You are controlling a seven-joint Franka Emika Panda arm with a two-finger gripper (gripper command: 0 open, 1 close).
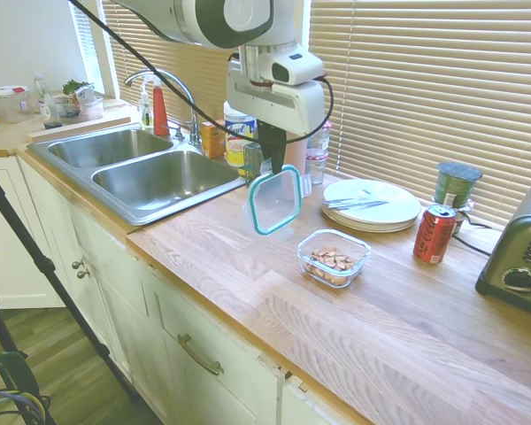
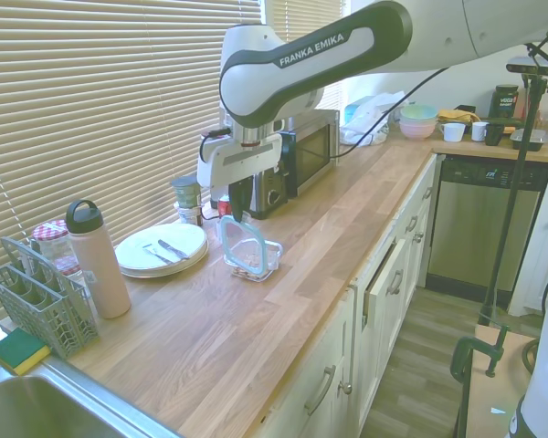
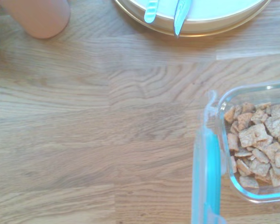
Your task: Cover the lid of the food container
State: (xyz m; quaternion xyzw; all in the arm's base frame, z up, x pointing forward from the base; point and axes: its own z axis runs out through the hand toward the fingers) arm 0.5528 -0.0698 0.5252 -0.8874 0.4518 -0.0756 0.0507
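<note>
We've got the gripper [image 1: 273,166] clamped on the top edge of the lid [image 1: 275,200], which hangs below it on edge, nearly vertical, up in the air above the counter [image 1: 248,266]. In the second exterior view the lid [image 2: 242,245] sits right in front of the container [image 2: 261,260] from that angle, so we can't tell there if they touch; the first exterior view shows the lid up and off to the sink side of the container [image 1: 334,258], apart from it. The wrist view has the lid [image 3: 206,172] edge-on as a teal strip just beside the container [image 3: 252,144]. The container is open and holds a thin layer of small brown square pieces. Behind it there's a stack of plates [image 1: 372,205] with cutlery lying on top, then a red can [image 1: 434,234] and a green jar [image 1: 457,185] with a dark lid near the blinds. Double sink [image 1: 146,168] off to one side, looks dry as far as we can see.
</note>
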